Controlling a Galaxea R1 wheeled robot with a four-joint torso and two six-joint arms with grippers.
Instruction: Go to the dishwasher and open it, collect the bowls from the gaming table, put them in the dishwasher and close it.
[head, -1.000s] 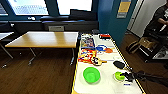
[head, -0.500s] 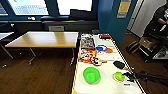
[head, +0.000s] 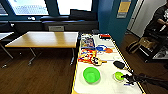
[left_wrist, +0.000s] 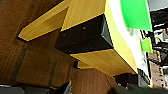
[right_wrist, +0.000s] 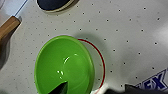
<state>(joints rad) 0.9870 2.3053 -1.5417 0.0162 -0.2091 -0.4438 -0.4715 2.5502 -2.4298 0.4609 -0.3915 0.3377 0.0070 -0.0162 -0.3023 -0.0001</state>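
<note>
Right hand at the small green bowl on the white counter

At the far left of the head view stands a plain wooden-topped counter (head: 45, 38) on a dark wood floor (head: 37, 75), with windows behind it. Right of it runs the long white gaming table (head: 107, 82) with its yellow edge, strewn at the far end with colourful packets (head: 87, 53) and a red item (head: 105, 36). Nearer the camera, the larger bowl (head: 91, 74), bright lime green, sits upright on the white top, toward the table's left side. To its right, well apart from it, lies the smaller bowl (head: 118, 76), close to the table's right edge, with a dark oval paddle-like object (head: 119, 64) just beyond it. The right hand (head: 126, 78) reaches in from the right and sits at the small bowl's rim; in the right wrist view a dark fingertip (right_wrist: 60, 88) lies over the inside of the smaller bowl (right_wrist: 64, 66), which overlaps a red ring printed on the speckled top. Whether that hand is spread or pinching the rim, I cannot tell. At the far right a person (head: 158, 18) in dark clothes stands beside a doorway

The left wrist view looks along the table's wooden underside (left_wrist: 100, 60) and yellow edge, with the larger bowl (left_wrist: 136, 13) above
</note>
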